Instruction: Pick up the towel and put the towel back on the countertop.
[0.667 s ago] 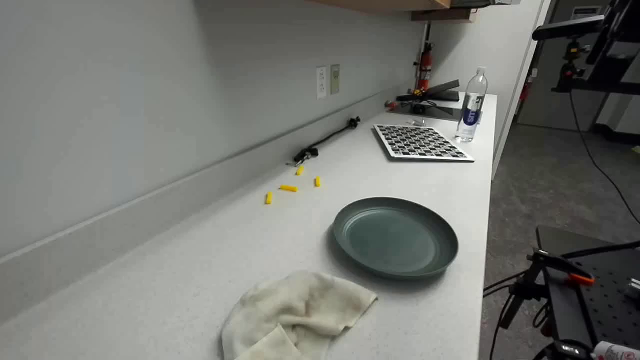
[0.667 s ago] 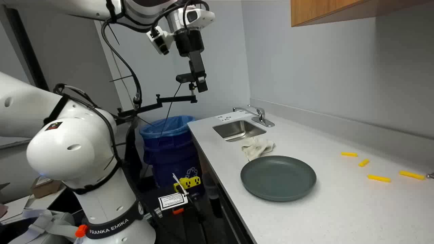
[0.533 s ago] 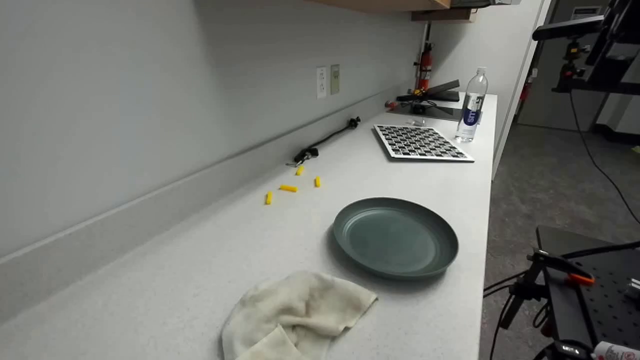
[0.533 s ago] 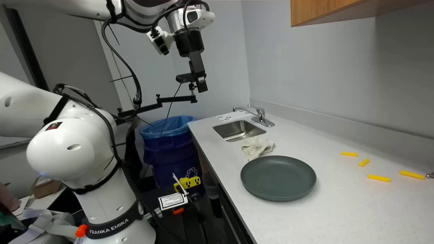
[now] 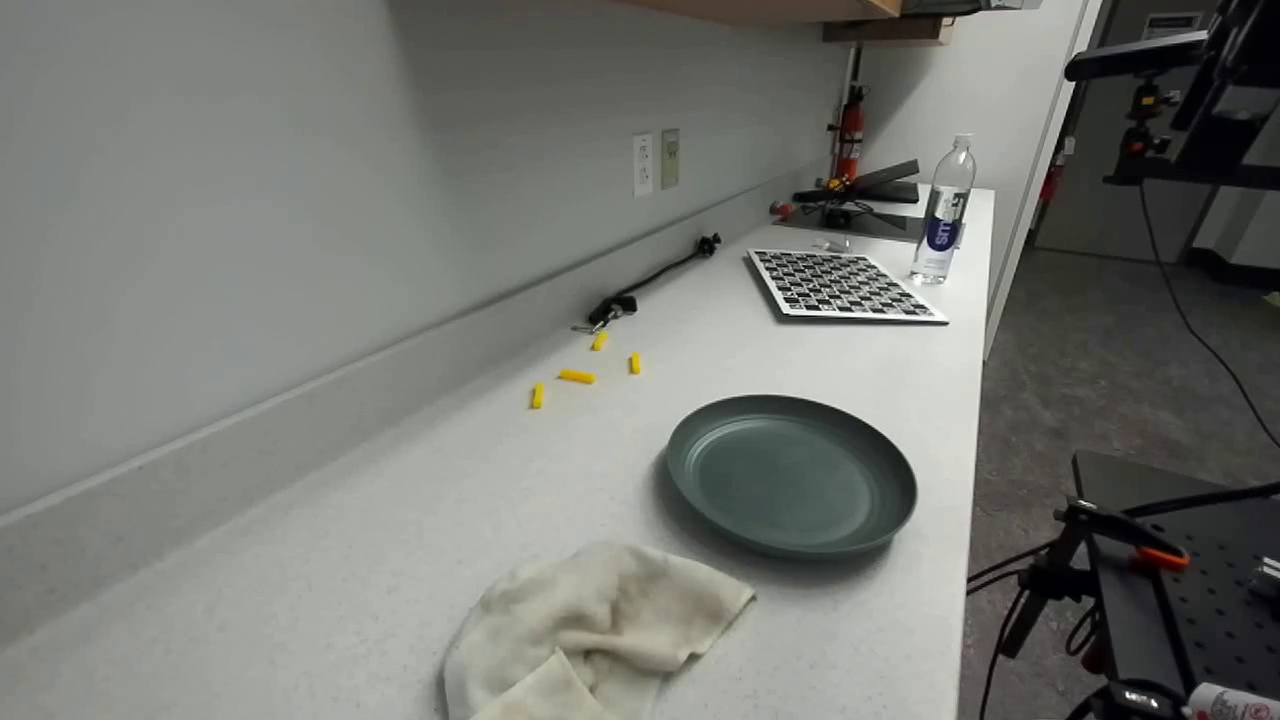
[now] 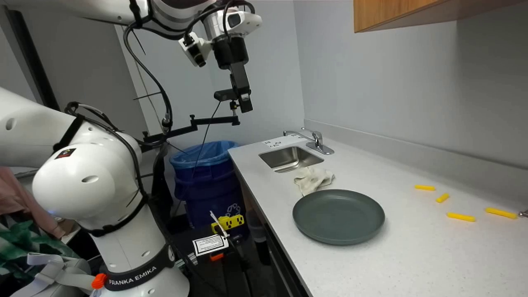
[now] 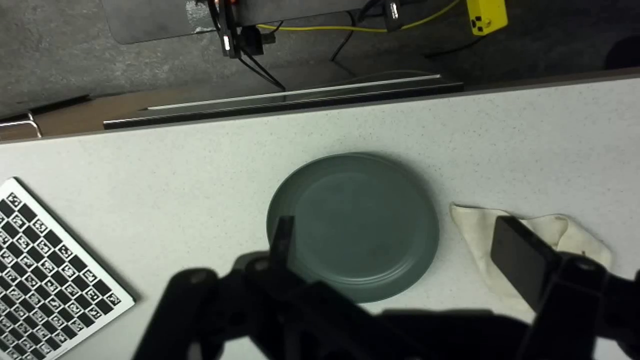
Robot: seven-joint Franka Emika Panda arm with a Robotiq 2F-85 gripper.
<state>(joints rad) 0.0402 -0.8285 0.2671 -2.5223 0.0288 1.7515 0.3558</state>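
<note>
The cream towel (image 5: pixel 610 610) lies crumpled on the white countertop (image 5: pixel 380 580), beside the plate. It also lies between the sink and the plate in an exterior view (image 6: pixel 312 179). In the wrist view the towel (image 7: pixel 475 227) is at the right, partly hidden behind one finger. My gripper (image 6: pixel 246 108) hangs high above the counter level, well apart from the towel. In the wrist view the gripper (image 7: pixel 395 222) has its fingers wide apart with nothing between them; the plate and the towel's edge show below.
A dark green plate (image 5: pixel 792 475) sits by the towel. Several yellow sticks (image 6: pixel 460 217) lie near the wall. A checkered board (image 5: pixel 845 285) and a bottle (image 5: pixel 945 212) stand farther along. A sink (image 6: pixel 291 159) with faucet and an overhead cabinet (image 6: pixel 396 14) are near.
The arm, gripper, towel and plate have not moved. A person in pink and green clothing has come into view at the left edge, behind the robot's base.
</note>
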